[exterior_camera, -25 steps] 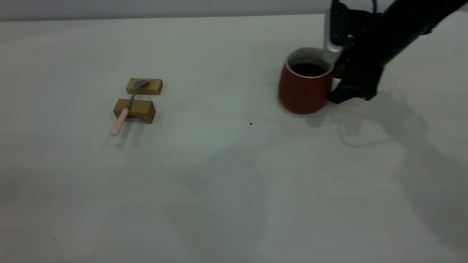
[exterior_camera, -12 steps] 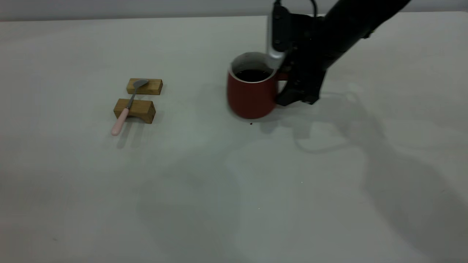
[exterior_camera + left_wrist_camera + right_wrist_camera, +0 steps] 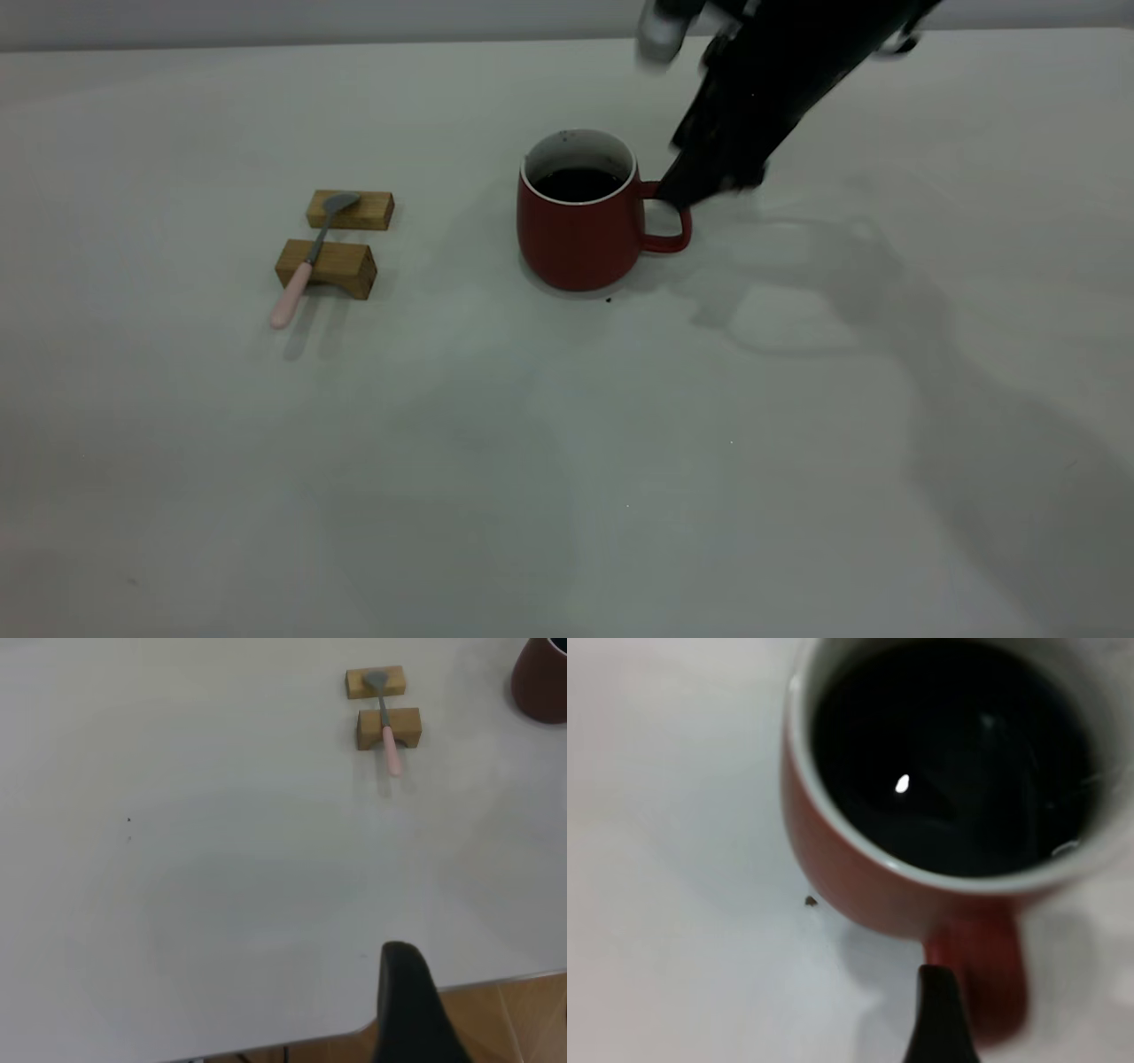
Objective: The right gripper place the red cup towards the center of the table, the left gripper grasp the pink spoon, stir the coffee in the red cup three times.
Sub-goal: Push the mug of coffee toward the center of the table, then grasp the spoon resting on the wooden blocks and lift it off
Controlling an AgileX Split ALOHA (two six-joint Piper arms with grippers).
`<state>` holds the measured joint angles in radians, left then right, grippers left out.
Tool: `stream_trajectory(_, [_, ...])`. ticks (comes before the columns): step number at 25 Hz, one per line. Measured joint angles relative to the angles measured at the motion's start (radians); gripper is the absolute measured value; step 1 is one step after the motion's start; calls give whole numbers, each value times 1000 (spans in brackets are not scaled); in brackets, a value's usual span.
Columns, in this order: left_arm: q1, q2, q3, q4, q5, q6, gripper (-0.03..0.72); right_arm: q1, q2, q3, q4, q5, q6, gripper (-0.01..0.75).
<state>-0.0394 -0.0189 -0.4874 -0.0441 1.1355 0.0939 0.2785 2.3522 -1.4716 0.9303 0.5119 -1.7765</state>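
Observation:
The red cup [image 3: 580, 230] stands upright near the middle of the table [image 3: 567, 443], with dark coffee [image 3: 578, 183] in it and its loop handle [image 3: 671, 232] pointing right. My right gripper [image 3: 687, 188] hovers just above and behind that handle, open and holding nothing. In the right wrist view one black finger [image 3: 937, 1014] hangs beside the handle [image 3: 988, 992]. The pink spoon [image 3: 306, 261] lies at the left across two wooden blocks. My left gripper [image 3: 407, 1001] hangs over the table's edge, far from the spoon [image 3: 386, 726].
Two tan wooden blocks [image 3: 350, 210] [image 3: 328, 268] prop the spoon, its pink handle end jutting out in front of them. A tiny dark speck [image 3: 608, 300] lies just in front of the cup. A brown floor [image 3: 514, 1019] shows past the table's edge.
The right gripper carried the cup leftward from the far right toward the centre, then let go of the handle and rose. The spoon and blocks have not moved.

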Motion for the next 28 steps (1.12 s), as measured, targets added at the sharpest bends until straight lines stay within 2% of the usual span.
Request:
stream_trajectory(3, [0,0,0,0,0,0,490,-28,-104,29,-81,103,247,588])
stream_trajectory(7, [0,0,0,0,0,0,490,-28,-282,81,-187,216,828,588])
stream_trajectory(11, [0,0,0,0,0,0,490,-28,-496,149,-497,365,1338,588])
stream_trajectory(14, [0,0,0,0,0,0,490,-28,-668,245,-731,497,1604,588])
stream_trajectory(17, [0,0,0,0,0,0,490,-28,-849,384,-906,604,1756,588])
stream_trajectory(20, [0,0,0,0,0,0,490,-48,-1022,529,-958,657,1830,588])
stream_trajectory(28, [0,0,0,0,0,-1,490,-195,-1468,852,-977,660,1857,588])
